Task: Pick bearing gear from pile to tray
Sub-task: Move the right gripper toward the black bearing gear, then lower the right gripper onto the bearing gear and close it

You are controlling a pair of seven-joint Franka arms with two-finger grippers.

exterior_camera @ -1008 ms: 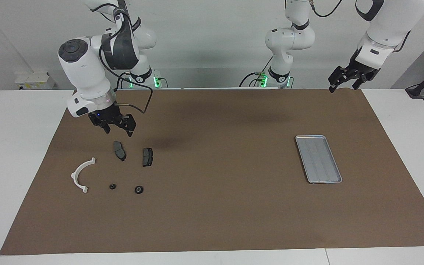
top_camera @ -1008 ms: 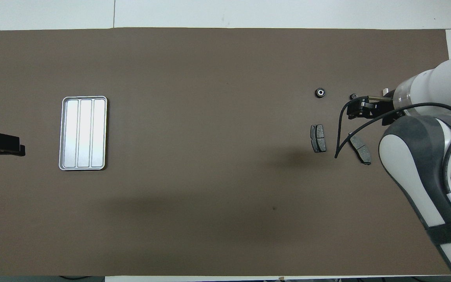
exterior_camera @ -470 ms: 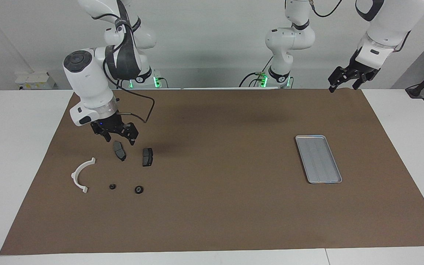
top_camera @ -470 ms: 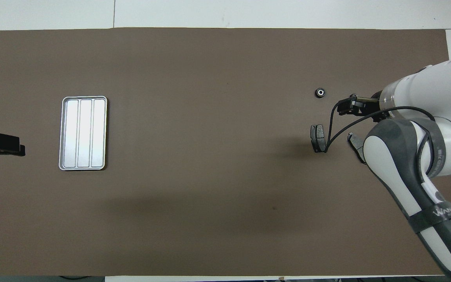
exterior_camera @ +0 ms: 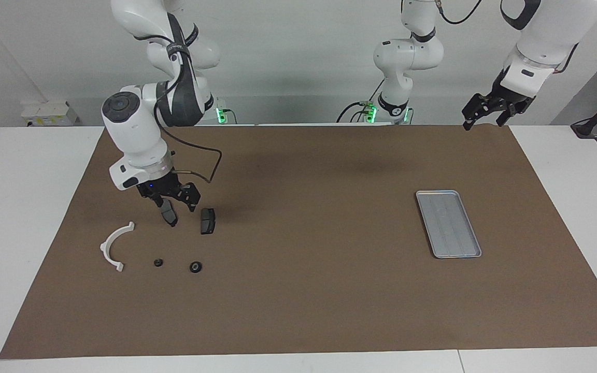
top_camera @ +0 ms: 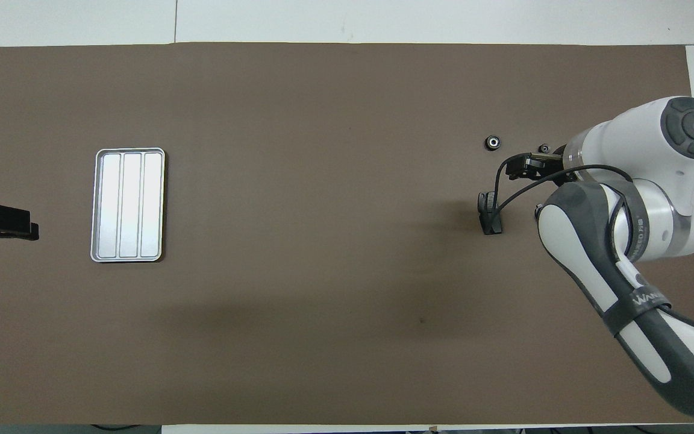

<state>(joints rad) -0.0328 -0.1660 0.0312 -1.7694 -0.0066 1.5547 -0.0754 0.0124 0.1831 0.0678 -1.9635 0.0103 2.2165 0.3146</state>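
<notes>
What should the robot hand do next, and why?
Probably carry the open right gripper from over the brake pad to over a black round piece, farther from the robots: the tray needs that part. The left gripper waits.

A white table (exterior_camera: 24, 207) is covered across most of its top by a large brown mat (exterior_camera: 309, 290), with a plain pale wall (exterior_camera: 298, 57) rising at its edge and a small white box (exterior_camera: 50, 114) by that wall.
</notes>
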